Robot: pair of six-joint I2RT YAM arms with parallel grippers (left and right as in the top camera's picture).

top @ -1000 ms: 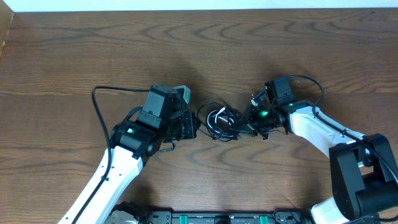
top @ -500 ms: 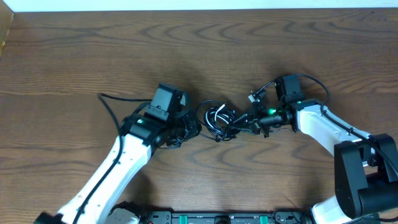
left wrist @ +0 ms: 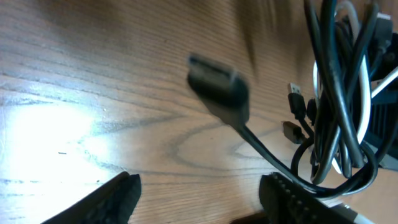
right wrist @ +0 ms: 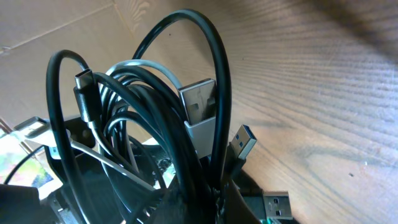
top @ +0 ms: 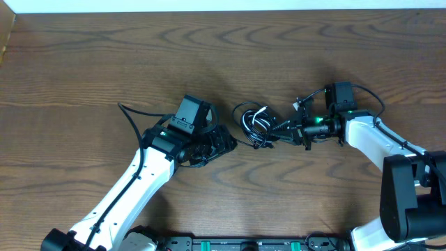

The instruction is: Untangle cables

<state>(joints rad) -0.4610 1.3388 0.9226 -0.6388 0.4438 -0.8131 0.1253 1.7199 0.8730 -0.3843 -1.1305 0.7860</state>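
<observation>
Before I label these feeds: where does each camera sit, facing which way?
Overhead: above the table, facing down; left arm and right arm show.
Left wrist: on the left arm, facing a black plug; open jaws' tips show.
Right wrist: on the right arm, facing the cable bundle in its jaws.
All share that bundle.

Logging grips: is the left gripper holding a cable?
No, the left gripper stands open with nothing between its jaws, and the black plug is out ahead of it.

1 table (top: 209, 49), 2 arms: left arm (top: 132, 183) & right arm (top: 373, 139). 1 cable bundle (top: 254, 124): 1 white cord (right wrist: 134, 67), several black cords (right wrist: 219, 68), exact no. can't tell. Right wrist view: 4 plug ends (right wrist: 199, 99).
</observation>
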